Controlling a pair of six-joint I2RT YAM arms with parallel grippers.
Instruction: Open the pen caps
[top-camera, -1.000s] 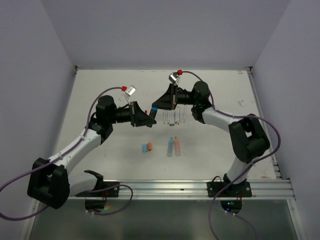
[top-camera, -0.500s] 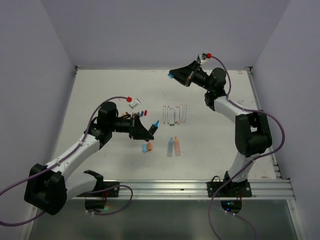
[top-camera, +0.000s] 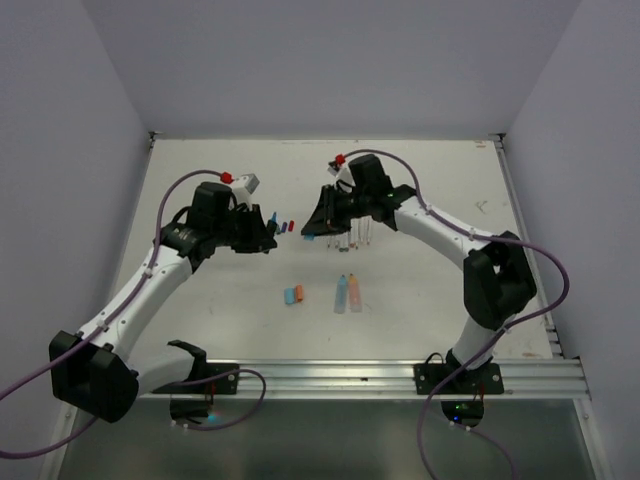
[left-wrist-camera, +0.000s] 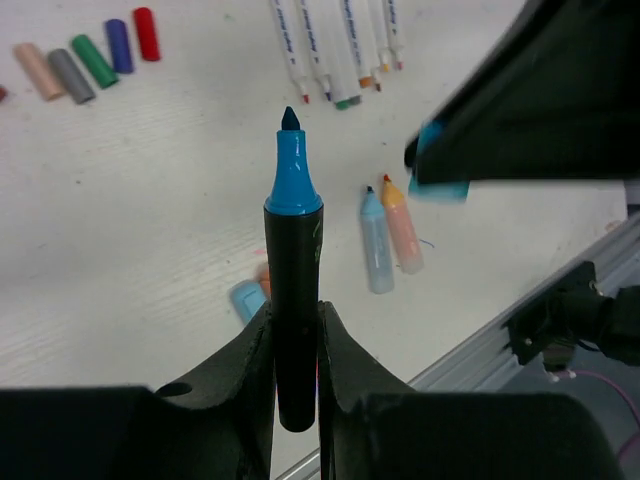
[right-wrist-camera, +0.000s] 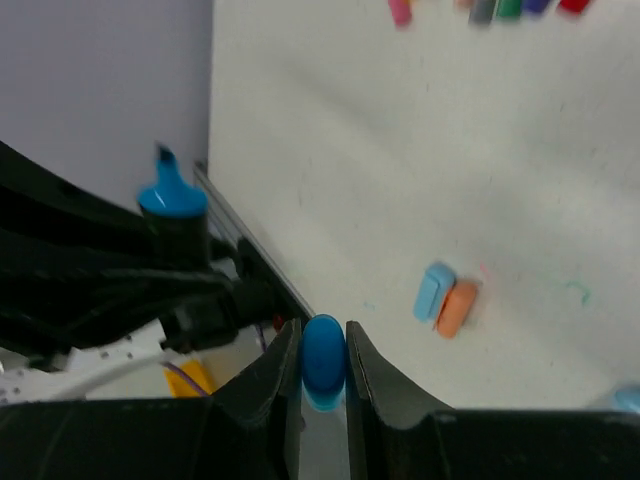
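My left gripper is shut on a black-bodied pen whose bare blue tip points away from the wrist. In the top view that gripper hangs left of centre. My right gripper is shut on a blue pen cap and hovers just right of the left one, over the table's middle. Loose pen caps lie in a row: peach, grey, green, blue, red. A light-blue cap and an orange cap lie side by side on the table.
Several white pen bodies lie in a row, partly under the right gripper in the top view. A light-blue pen and an orange pen lie nearer the front. A metal rail runs along the near edge.
The grippers were together on the pen, then pulled apart with the cap off. The right arm swung far back with the cap and has returned to the centre. The left gripper moved back-left.
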